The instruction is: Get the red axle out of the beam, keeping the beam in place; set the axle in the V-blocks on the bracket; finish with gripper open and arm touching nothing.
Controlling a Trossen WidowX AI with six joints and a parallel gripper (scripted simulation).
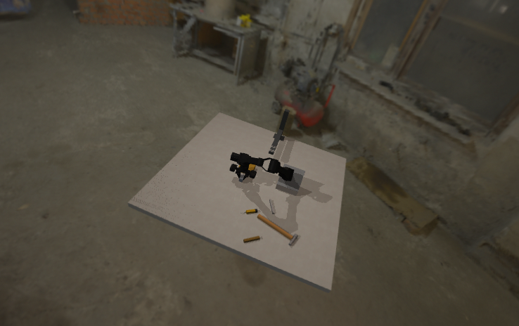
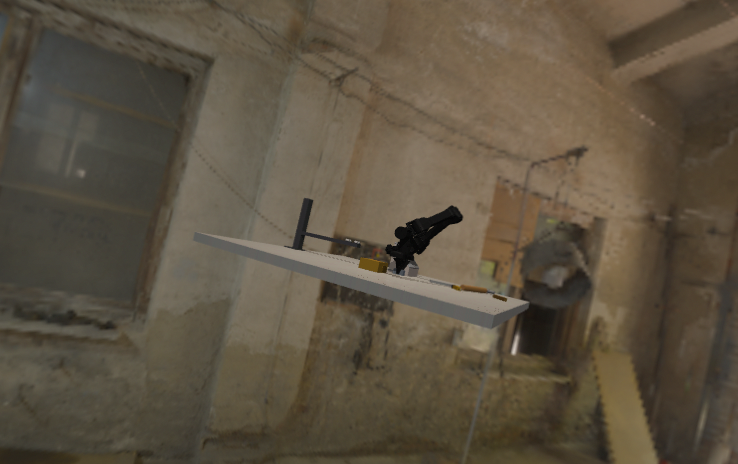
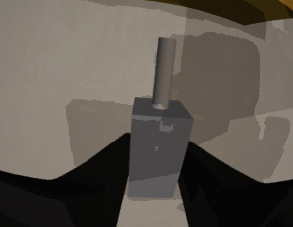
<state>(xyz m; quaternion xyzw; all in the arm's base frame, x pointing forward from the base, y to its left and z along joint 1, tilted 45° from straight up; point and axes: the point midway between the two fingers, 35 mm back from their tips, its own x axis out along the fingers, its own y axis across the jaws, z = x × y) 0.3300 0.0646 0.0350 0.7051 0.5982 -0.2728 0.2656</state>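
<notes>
My gripper is shut on a grey block-shaped tool handle, low over the table. A thin grey rod sticks out of the handle, away from the fingers. The orange-yellow beam stands close by; in the wrist view its edge crosses the top, and a strip of table lies between it and the rod tip. The V-blocks are at the end of the dark bracket. I cannot make out the red axle in any view.
On the table lie a hammer, a yellow-handled tool, a brown-handled tool and a thin grey bar. The bracket's arm reaches over the table near the beam. A grey base plate lies beneath the arm's base.
</notes>
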